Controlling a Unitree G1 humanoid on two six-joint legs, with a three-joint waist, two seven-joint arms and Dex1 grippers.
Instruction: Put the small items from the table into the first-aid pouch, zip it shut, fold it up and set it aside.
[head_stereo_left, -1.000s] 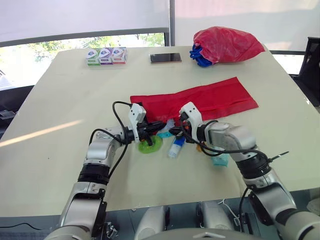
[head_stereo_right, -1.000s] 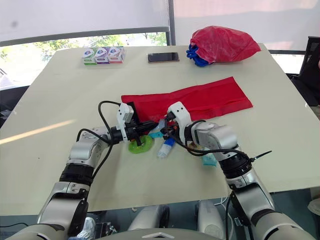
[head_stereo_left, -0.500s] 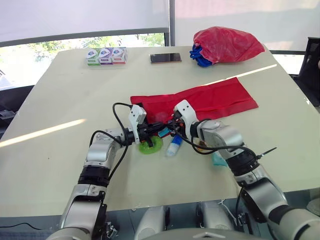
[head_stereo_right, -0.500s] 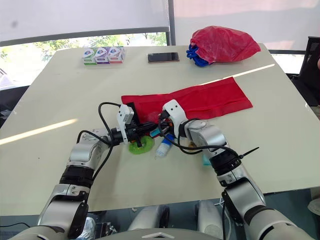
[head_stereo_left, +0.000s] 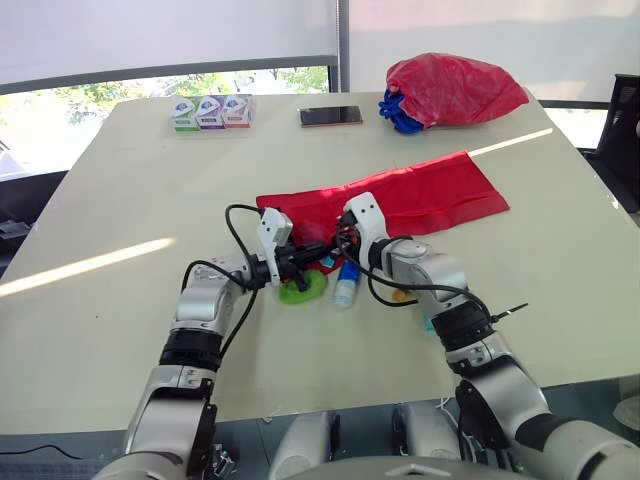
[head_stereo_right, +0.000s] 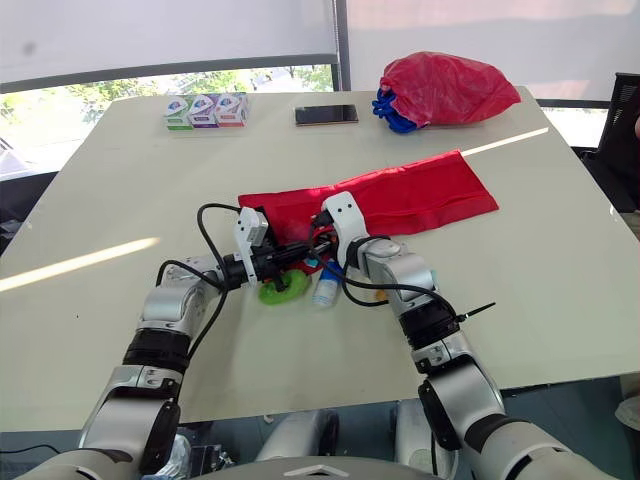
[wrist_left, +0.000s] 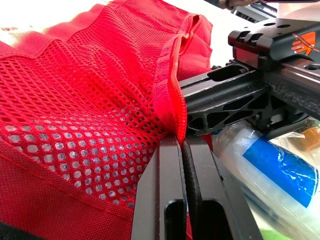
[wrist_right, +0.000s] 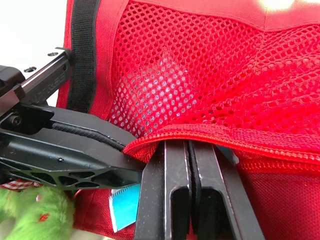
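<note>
– what's shifted in the last second?
– the right gripper (head_stereo_left: 345, 243) has slid across towards the left gripper (head_stereo_left: 318, 253); they now sit tip to tip.
– and the claws?
– both closed, the right one reaching in under the near zip edge and the left one pinching that edge of the first-aid pouch (head_stereo_left: 420, 200), which lies flat on the table (head_stereo_left: 120, 300).
– the small items?
– a green item (head_stereo_left: 300, 291) and a blue-labelled bottle (head_stereo_left: 346, 291) lie just beside that edge, outside the pouch.

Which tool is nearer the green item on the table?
Left. The left tool pinches the red pouch right beside the green item; the right tool reaches into the pouch a little farther off.
</note>
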